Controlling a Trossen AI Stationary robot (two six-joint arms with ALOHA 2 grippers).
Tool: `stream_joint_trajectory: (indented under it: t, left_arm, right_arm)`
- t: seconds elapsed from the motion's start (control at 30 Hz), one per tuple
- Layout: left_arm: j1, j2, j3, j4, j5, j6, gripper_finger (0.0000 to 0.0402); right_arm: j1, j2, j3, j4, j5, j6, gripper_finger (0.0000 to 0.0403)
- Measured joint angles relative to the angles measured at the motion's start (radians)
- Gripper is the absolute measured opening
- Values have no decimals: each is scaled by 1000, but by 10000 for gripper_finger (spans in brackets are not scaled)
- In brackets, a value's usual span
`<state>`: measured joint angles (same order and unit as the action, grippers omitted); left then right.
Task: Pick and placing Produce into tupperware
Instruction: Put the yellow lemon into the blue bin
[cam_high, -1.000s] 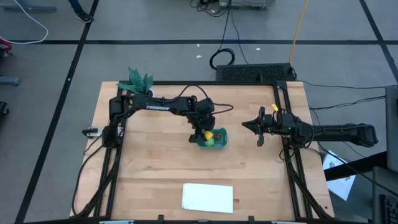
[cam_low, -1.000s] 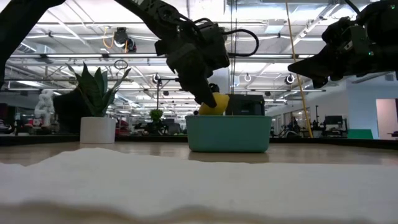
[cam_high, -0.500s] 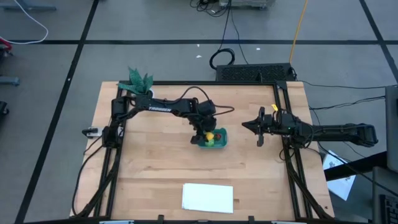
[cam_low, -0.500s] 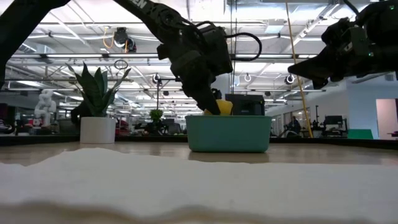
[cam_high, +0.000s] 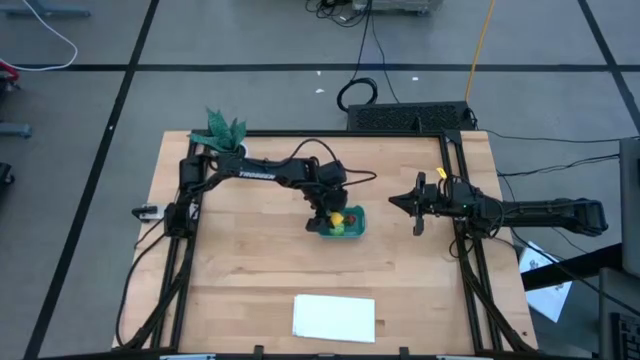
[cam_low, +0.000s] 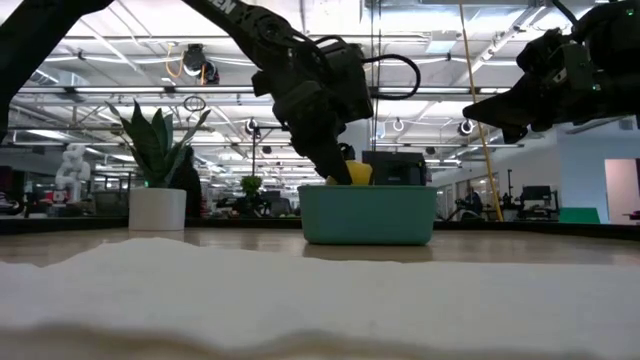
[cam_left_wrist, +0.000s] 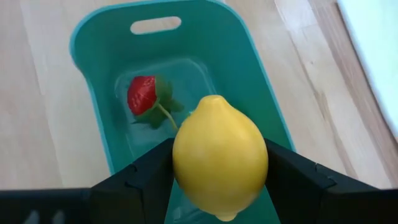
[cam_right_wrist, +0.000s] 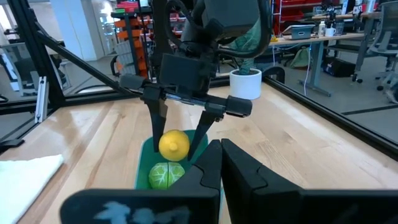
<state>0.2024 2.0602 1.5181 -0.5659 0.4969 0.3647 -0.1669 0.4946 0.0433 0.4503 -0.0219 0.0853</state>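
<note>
- The left tool (cam_left_wrist: 219, 171) grips the yellow lemon (cam_left_wrist: 219, 157) between its two dark fingers (cam_left_wrist: 144, 174), one pressed against each side of the fruit.
- In the left wrist view the lemon hangs over the open teal tub (cam_left_wrist: 93, 118), and in the low view its top shows just above the tub's rim.
- The high view places the tub (cam_high: 357, 226) near the middle of the wooden bench (cam_high: 250, 270), with the left tool (cam_high: 333, 215) reaching down into its left end.
- A small red strawberry (cam_left_wrist: 142, 94) with green leaves lies on the tub's floor, beyond the lemon and apart from it.
- A round green piece of produce (cam_right_wrist: 165, 175) sits in the tub, just beside the lemon (cam_right_wrist: 174, 144) as seen from the right wrist.
- In the low view the lemon (cam_low: 358, 173) peeks over the rim of the tub (cam_low: 368, 214), beside the tips of the left tool (cam_low: 340, 168).
- The right tool (cam_high: 397, 202) hovers above the bench, to the right of the tub and well apart from it, its fingers (cam_right_wrist: 249, 171) clenched together on nothing.
- A plant in a white pot (cam_low: 157, 208) stands at the bench's far left corner, away from the tub.
- A flat white sheet (cam_high: 334, 317) lies near the front edge of the bench.
</note>
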Motion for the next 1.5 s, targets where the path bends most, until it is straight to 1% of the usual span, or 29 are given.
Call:
stream_joint_trajectory:
  t: [0.57,0.77,0.9,1.1,1.27,1.5]
  left_arm:
    - [-1,10,-4,15,-1,-21,225]
    - [6,41,-4,34,-12,-64,225]
    - [5,50,-4,38,-53,-46,225]
    - [6,60,-4,34,-77,-13,225]
    - [5,67,-5,14,-81,25,225]
    - [0,66,-5,18,-87,33,225]
  right_arm:
    - [0,1,0,1,0,1,0]
    - [0,1,0,1,0,1,0]
    - [0,2,0,1,0,0,0]
    - [0,5,0,1,0,0,0]
    - [0,5,0,1,0,0,0]
    - [0,5,0,1,0,0,0]
